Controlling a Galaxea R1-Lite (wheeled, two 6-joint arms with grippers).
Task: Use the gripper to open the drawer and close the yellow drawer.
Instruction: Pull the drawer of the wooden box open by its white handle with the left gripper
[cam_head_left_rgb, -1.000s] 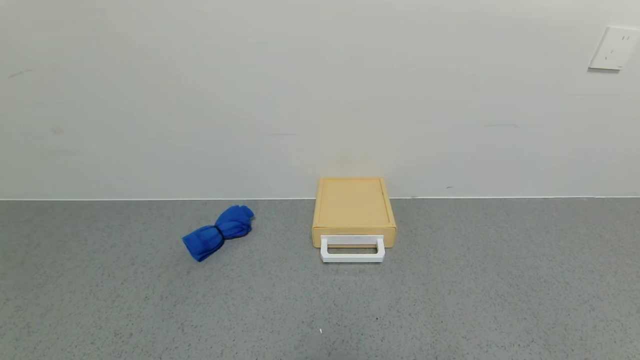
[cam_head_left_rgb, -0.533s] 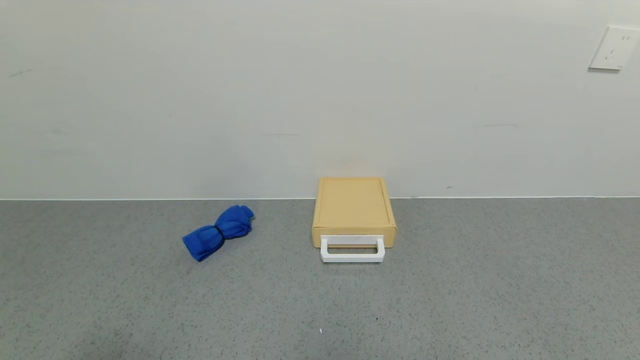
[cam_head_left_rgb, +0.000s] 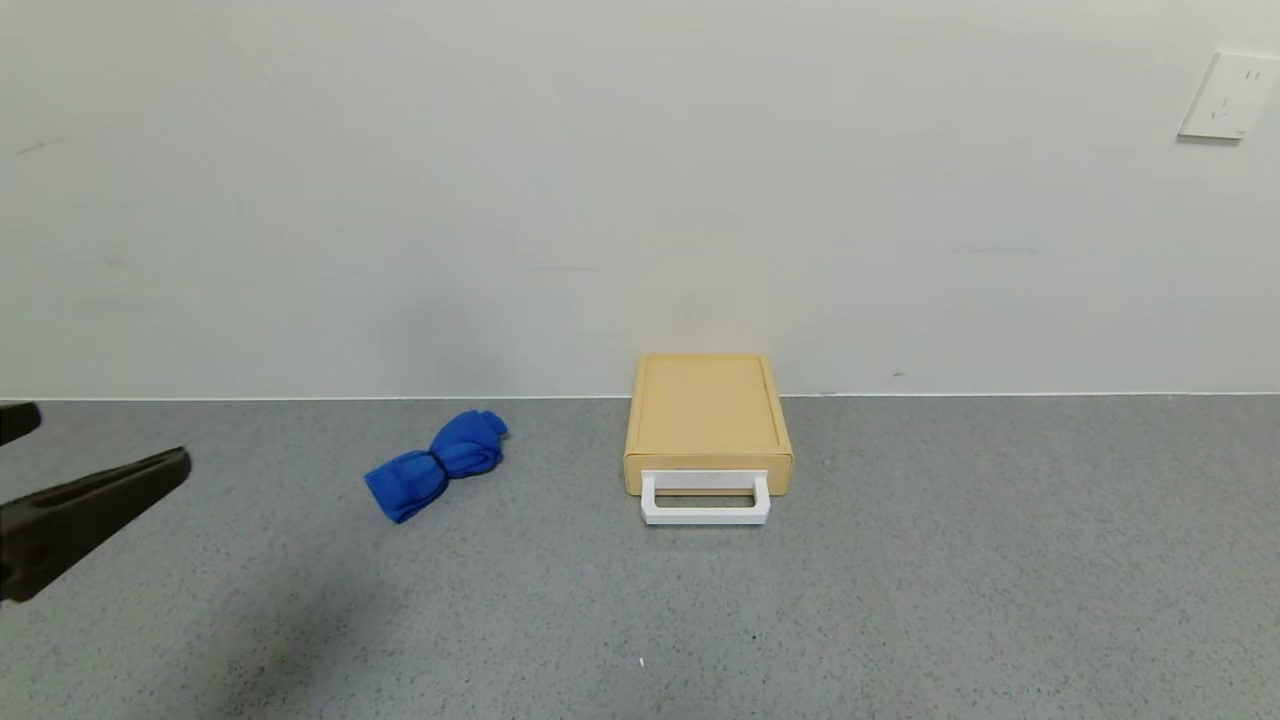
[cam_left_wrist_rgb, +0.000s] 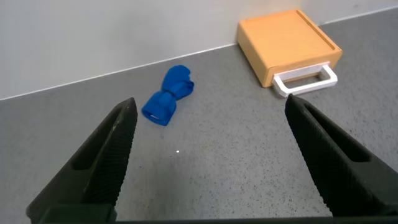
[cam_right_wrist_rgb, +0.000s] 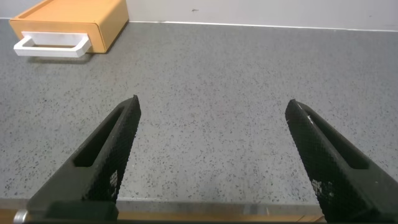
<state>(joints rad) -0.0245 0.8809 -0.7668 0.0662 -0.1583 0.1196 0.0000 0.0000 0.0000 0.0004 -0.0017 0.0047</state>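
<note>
Wide open jaws on the left gripper (cam_head_left_rgb: 60, 470) at the left edge — holding nothing. Right gripper (cam_right_wrist_rgb: 211, 109) is open too. Yellow drawer (cam_head_left_rgb: 708, 425) sits shut at the middle, by the wall.

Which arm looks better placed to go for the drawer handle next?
Probably the left. The left gripper is open above the counter at the head view's left edge, facing the drawer and its white handle. The right gripper, also open, is out of the head view.

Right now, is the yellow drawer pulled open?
No, the drawer sits shut, its white handle flush against the box front.
</note>
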